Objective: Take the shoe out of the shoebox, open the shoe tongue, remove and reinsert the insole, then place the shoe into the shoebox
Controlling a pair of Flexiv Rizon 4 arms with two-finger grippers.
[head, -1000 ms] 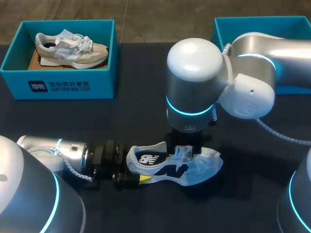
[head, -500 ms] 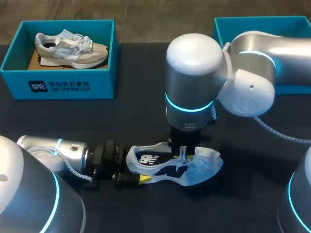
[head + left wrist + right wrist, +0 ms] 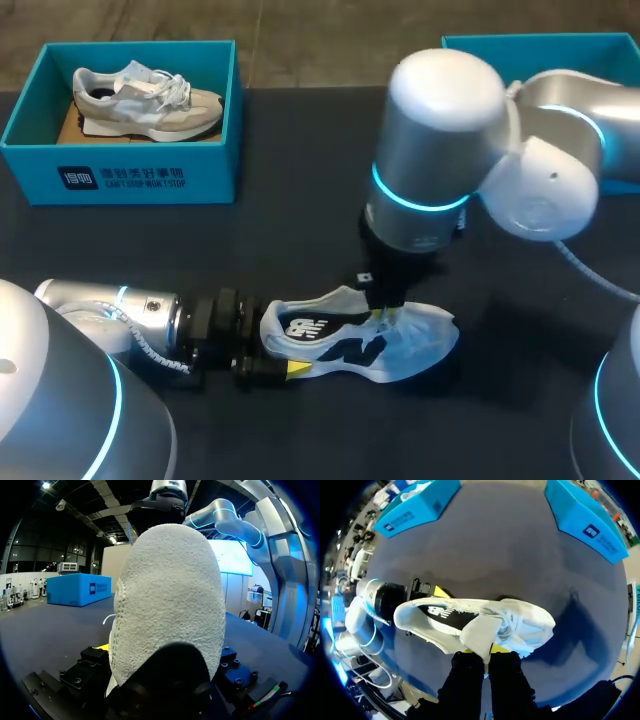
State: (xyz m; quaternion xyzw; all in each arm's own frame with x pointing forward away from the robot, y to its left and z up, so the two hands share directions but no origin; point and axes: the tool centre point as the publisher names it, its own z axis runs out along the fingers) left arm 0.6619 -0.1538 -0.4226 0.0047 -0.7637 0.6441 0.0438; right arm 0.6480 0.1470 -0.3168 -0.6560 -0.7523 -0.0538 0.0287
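Shoe (image 3: 360, 345) — white, with a dark mark on its side — rests on the table (image 3: 300, 230), well apart from the blue shoebox (image 3: 120, 180) beyond its heel end, in which a second shoe (image 3: 145, 100) sits. At the heel, the left gripper (image 3: 275, 348) has its fingers clamped on the shoe from both sides. Above the shoe's opening the right gripper (image 3: 485, 655) points straight down, fingers pinched together on the tongue (image 3: 479, 632).
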